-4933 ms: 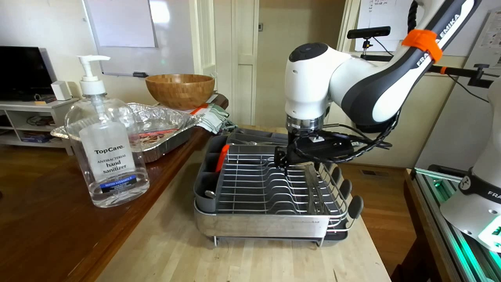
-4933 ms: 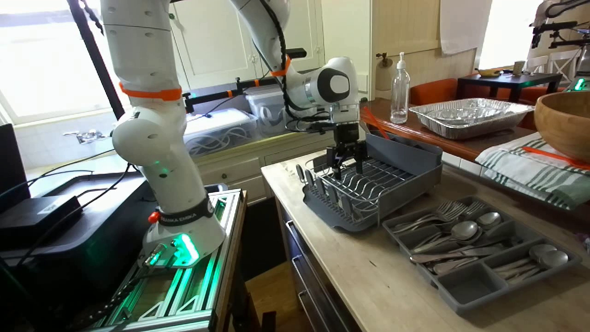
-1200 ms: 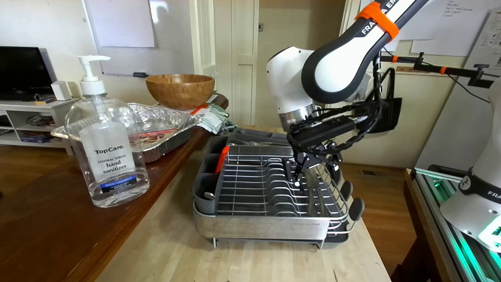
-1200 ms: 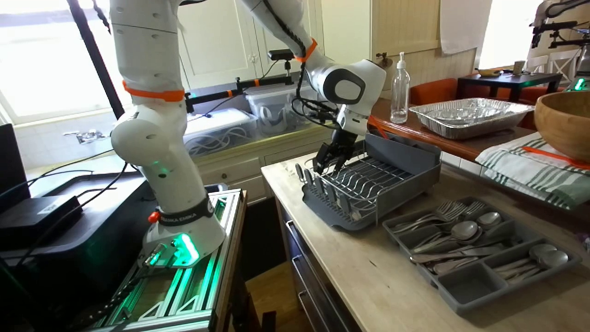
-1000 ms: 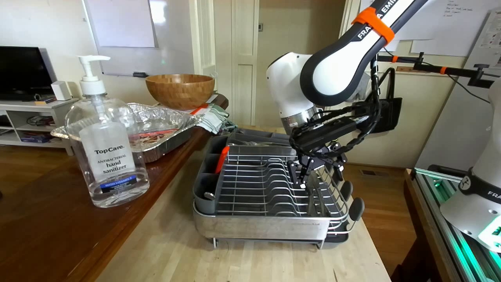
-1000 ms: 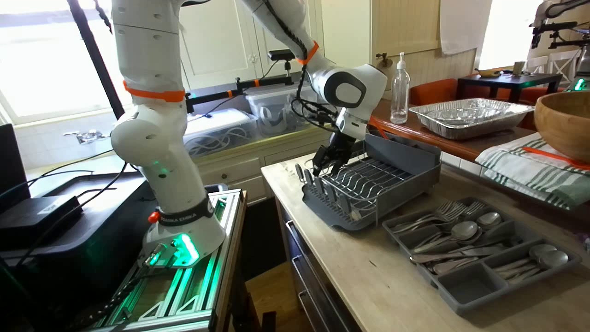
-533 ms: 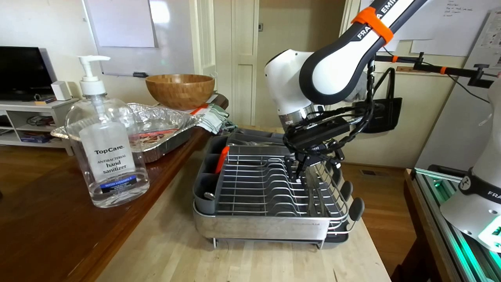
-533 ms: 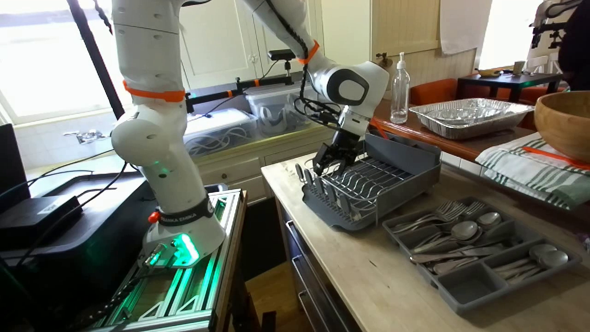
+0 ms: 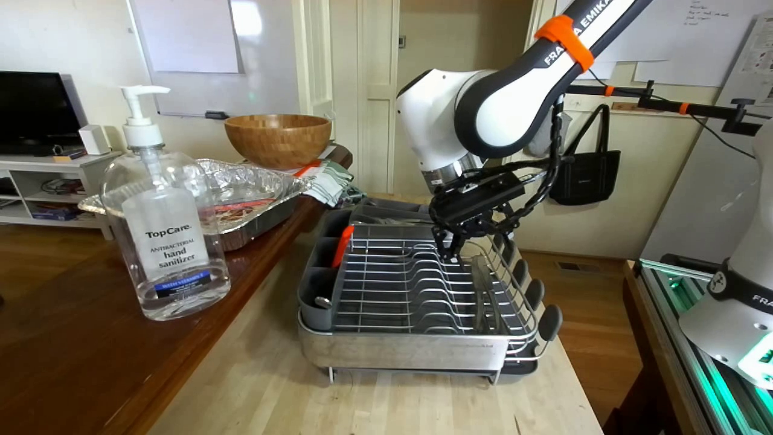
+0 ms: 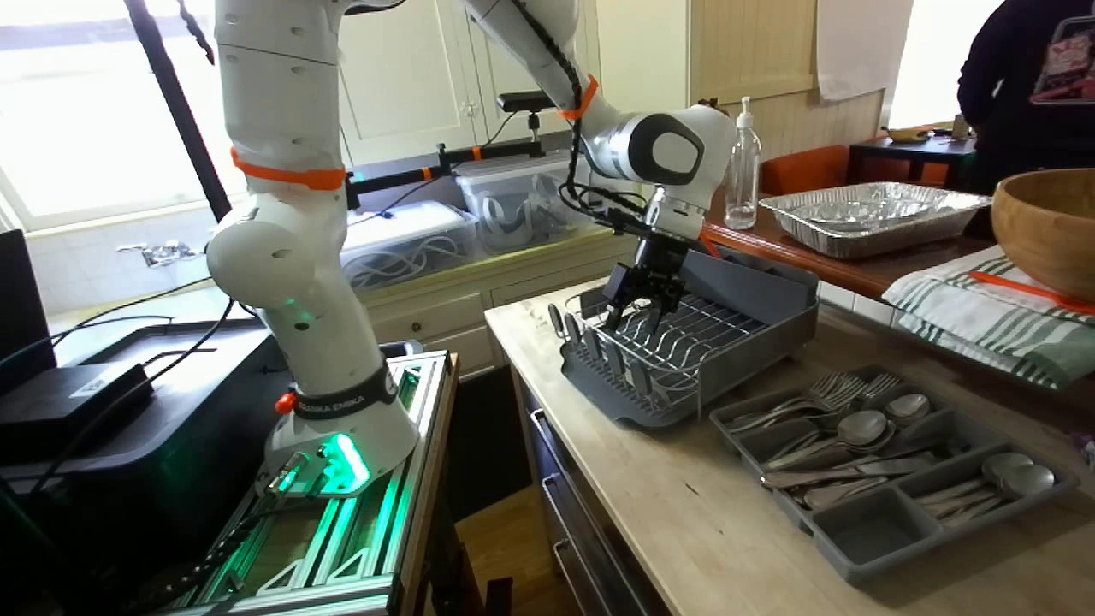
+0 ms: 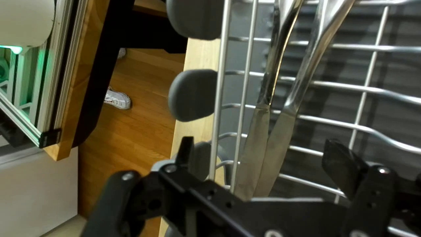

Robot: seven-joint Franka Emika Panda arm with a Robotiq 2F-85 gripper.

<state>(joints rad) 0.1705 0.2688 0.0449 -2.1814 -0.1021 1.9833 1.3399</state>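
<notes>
Wood-plank flooring (image 9: 598, 326), fitted with a vent (image 9: 569, 266), is noted alongside the pale worktop (image 9: 386, 405). Dark drawers (image 10: 582, 522) are housed beneath the worktop. Beyond the worktop, in an exterior view, a cream wall (image 9: 604, 232) is observed, and a television (image 9: 36, 112) is placed on a white stand (image 9: 24, 163) well apart from the worktop. In an exterior view, cream cabinets (image 10: 406, 81) are seen behind the worktop; strong light is admitted through a window (image 10: 94, 128) well apart from it.
</notes>
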